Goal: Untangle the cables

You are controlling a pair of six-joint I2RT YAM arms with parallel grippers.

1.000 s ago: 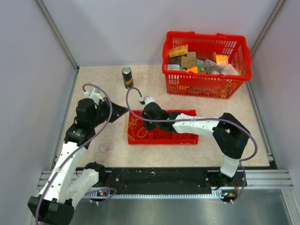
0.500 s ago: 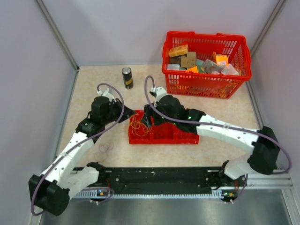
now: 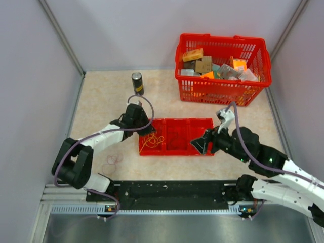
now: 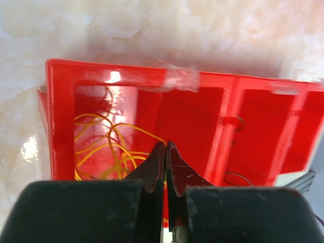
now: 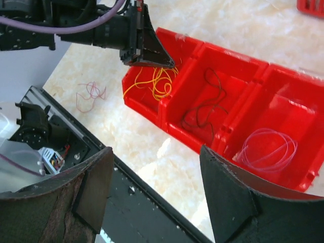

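The red three-compartment tray (image 3: 174, 120) lies mid-table. A yellow cable (image 3: 152, 140) is bunched in its left compartment, a dark cable (image 5: 205, 106) lies in the middle one and a pale cable (image 5: 268, 149) in the right one. A thin red cable (image 3: 112, 159) rests on the table left of the tray. My left gripper (image 4: 167, 147) hangs over the left compartment, shut on a strand of the yellow cable (image 4: 101, 152). My right gripper (image 5: 157, 192) is open and holds nothing, above the tray's right compartment.
A red basket (image 3: 223, 68) full of boxes stands at the back right. A dark can (image 3: 137, 83) stands behind the tray's left end. The black base rail (image 3: 172, 192) runs along the near edge. Grey walls close in both sides.
My right gripper has opened and drawn back from the tray's left part to above its right compartment. My left arm has swung in over the left compartment, still shut.
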